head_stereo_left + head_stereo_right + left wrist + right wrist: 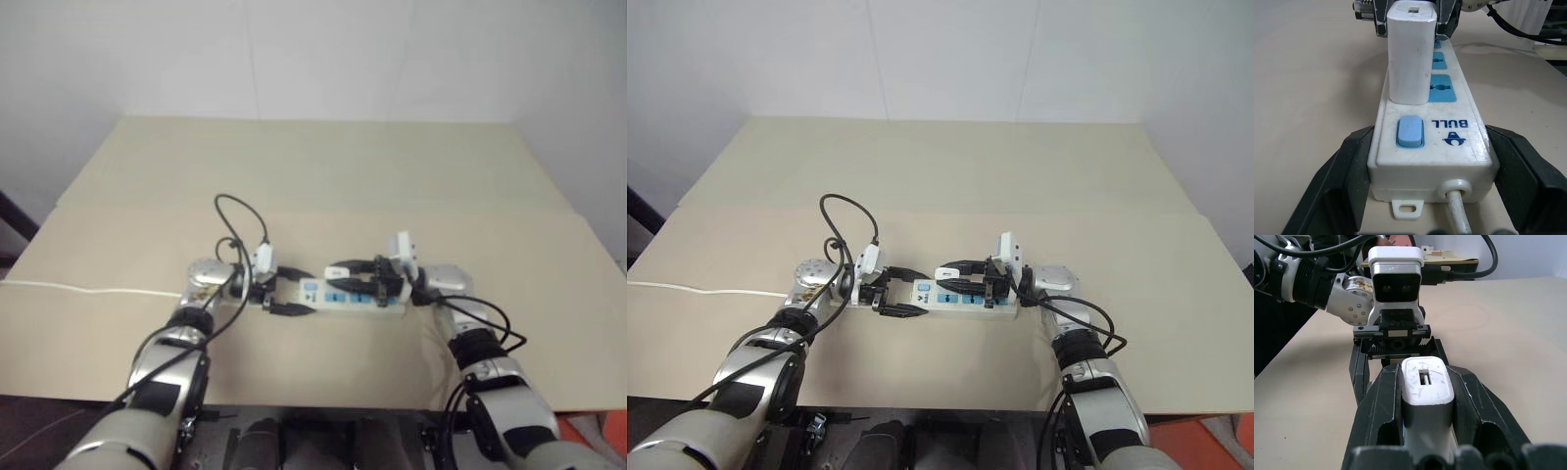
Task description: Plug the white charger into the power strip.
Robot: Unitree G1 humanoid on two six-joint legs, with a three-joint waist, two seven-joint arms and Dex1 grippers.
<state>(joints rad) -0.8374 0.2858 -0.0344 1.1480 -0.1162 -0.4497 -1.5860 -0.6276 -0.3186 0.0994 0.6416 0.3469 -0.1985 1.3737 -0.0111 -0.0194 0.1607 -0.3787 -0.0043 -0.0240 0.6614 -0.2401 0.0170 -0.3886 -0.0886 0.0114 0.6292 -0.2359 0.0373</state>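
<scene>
The power strip (345, 293), a long white bar with blue socket faces, lies on the table in front of me. My left gripper (294, 292) is shut on its switch end, one black finger (1337, 176) on each long side. In the left wrist view the white charger (1409, 58) stands upright on the power strip (1449, 147), just past the blue switch (1410, 132). I cannot tell how deep its pins sit. My right gripper (1425, 377) comes from the opposite end and is shut on the white charger (1426, 382).
The strip's thin white cord (59, 287) runs off to the left across the beige table (313, 176). The table's front edge (323, 403) is close below the strip. Black cables (235, 220) loop above my left wrist.
</scene>
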